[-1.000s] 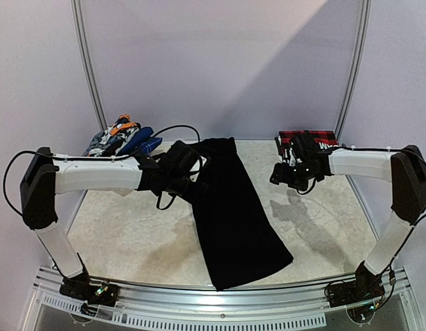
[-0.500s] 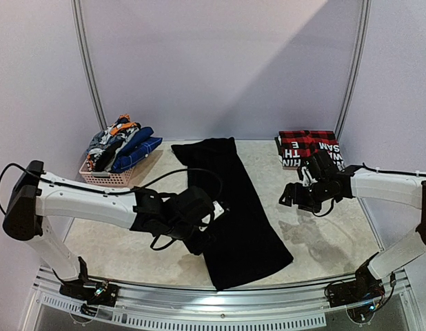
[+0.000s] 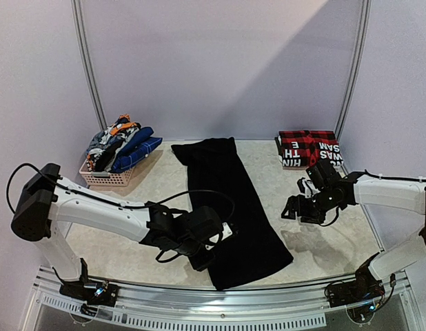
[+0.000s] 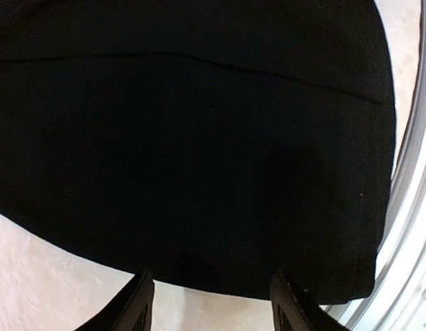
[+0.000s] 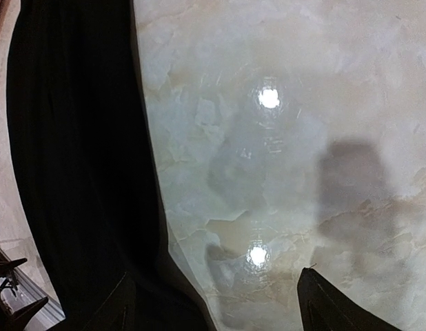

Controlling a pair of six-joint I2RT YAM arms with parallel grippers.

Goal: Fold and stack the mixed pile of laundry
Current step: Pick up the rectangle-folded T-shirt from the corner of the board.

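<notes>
Long black trousers (image 3: pixel 230 196) lie flat down the middle of the table, from the back to near the front edge. My left gripper (image 3: pixel 209 248) hangs low at their near left edge, open. In the left wrist view the black cloth (image 4: pixel 199 138) fills the frame and its hem lies just ahead of my empty left gripper (image 4: pixel 213 303). My right gripper (image 3: pixel 293 208) hovers open over bare table right of the trousers. In its wrist view the trousers (image 5: pixel 75 172) run down the left, the right gripper (image 5: pixel 216 303) empty. The rest of the mixed laundry pile (image 3: pixel 120 141) is heaped at back left.
The heap sits in a small pale lattice basket (image 3: pixel 103 178). A folded red-and-black checked piece with white letters (image 3: pixel 308 146) lies at back right. A metal rail (image 3: pixel 220 293) runs along the front edge, close to the trousers' near end (image 4: pixel 413 207).
My left arm has swung from near the basket forward and down to the trousers' near left edge, its jaws narrowing a little. My right arm has come forward and lower over the bare table.
</notes>
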